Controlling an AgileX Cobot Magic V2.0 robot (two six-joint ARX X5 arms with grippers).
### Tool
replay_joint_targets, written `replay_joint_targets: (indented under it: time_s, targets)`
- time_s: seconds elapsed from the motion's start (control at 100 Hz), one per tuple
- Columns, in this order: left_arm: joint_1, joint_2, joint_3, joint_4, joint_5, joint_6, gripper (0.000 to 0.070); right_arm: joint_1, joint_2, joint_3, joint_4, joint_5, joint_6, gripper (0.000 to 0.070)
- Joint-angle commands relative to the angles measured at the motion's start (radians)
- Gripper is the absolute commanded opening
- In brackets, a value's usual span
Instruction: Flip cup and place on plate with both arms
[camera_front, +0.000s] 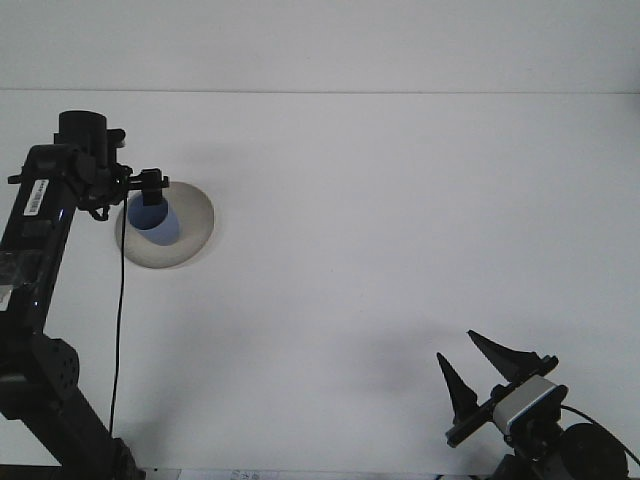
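I am seeing the small blue cup (156, 222) resting on the round grey plate (192, 235); the left gripper (148, 187) is hovering above it, its opening unclear to me, while the right gripper (476, 369) is idling spread wide.

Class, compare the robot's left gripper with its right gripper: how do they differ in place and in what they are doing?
The left gripper is at the table's far left, over the plate; the right gripper sits near right, over bare table. The left is at the blue cup; the right holds nothing, fingers spread. Both are black.
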Motion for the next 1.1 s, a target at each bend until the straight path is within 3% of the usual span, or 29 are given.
replay_joint_targets:
  time_s: [0.0, 0.28, 0.35, 0.53, 0.6, 0.72, 0.92, 0.96, 1.0, 1.05, 1.09]
  targets:
    - [-0.003, -0.062, 0.033, 0.006, 0.005, -0.017, 0.0474, 0.01, 0.002, 0.001, 0.009, 0.001, -0.007, 0.0387]
    - [-0.039, -0.435, -0.002, 0.062, 0.005, -0.032, 0.0473, 0.01, 0.002, 0.001, 0.01, 0.016, -0.003, 0.039]
    - [-0.06, -0.549, -0.064, 0.096, 0.005, -0.035, 0.0466, 0.01, 0.002, 0.001, 0.01, 0.033, 0.002, 0.0421]
    - [-0.133, -0.875, -0.415, 0.248, 0.005, -0.055, 0.0463, 0.01, 0.002, 0.001, 0.01, 0.05, 0.004, 0.0457]
    - [-0.17, -1.009, -0.592, 0.304, 0.016, -0.098, 0.0463, 0.01, 0.002, 0.001, 0.01, 0.052, 0.004, 0.0457]
    - [-0.232, -1.223, -0.881, 0.38, 0.102, -0.19, 0.0463, 0.01, 0.001, 0.001, 0.01, 0.052, 0.004, 0.0457]
    - [-0.277, -1.471, -1.153, 0.391, 0.11, -0.237, 0.0463, 0.01, 0.001, 0.001, 0.01, 0.052, 0.003, 0.0453]
    - [-0.278, -1.501, -1.173, 0.386, 0.11, -0.243, 0.0456, 0.01, 0.001, 0.001, 0.01, 0.052, 0.003, 0.0416]
    - [-0.277, -1.525, -1.184, 0.386, 0.11, -0.245, 0.0406, 0.01, 0.002, 0.001, 0.01, 0.051, 0.004, 0.0282]
    - [-0.278, -1.544, -1.188, 0.386, 0.11, -0.245, 0.021, 0.01, 0.002, 0.001, 0.008, 0.048, 0.004, 0.0]
    - [-0.277, -1.553, -1.188, 0.387, 0.11, -0.244, 0.0, 0.01, 0.002, 0.001, 0.01, 0.05, 0.004, 0.0015]
